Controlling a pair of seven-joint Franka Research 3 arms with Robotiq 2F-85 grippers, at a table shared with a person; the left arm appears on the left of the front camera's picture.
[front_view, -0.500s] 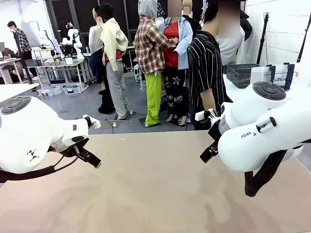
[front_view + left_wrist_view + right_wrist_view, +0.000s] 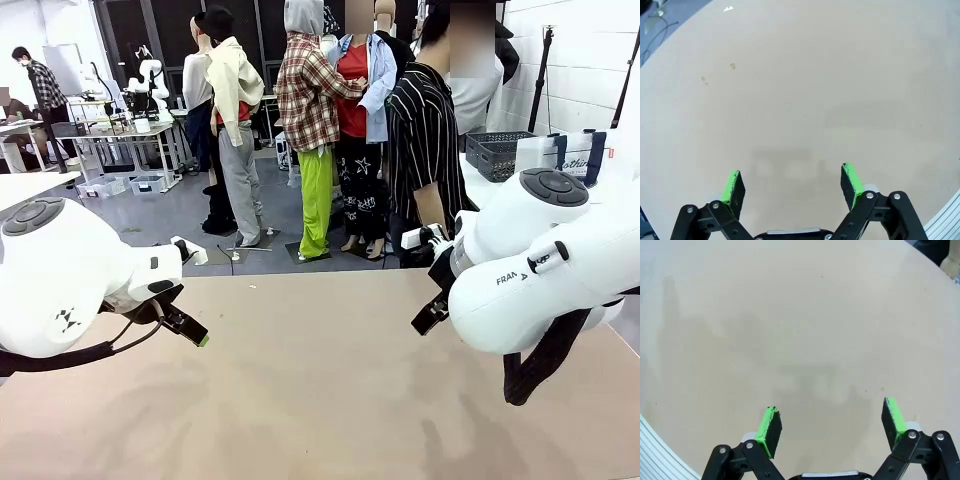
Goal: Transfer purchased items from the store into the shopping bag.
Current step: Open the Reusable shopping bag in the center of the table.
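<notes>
My left gripper (image 2: 792, 186) hangs open over bare beige tabletop with nothing between its green pads (image 2: 733, 186); in the front view it sits at the left (image 2: 190, 328). My right gripper (image 2: 830, 427) is open too, above bare table, and appears at the right of the front view (image 2: 425, 318). The shopping bag (image 2: 572, 158), whitish with dark navy handles, stands on a side table at the far right behind my right arm. The purchased items are out of view.
A person in a black striped top (image 2: 425, 140) stands at the table's far side, turned towards the side table. A dark grey mesh basket (image 2: 497, 152) sits there beside the bag. The beige table (image 2: 320, 400) spreads between both arms.
</notes>
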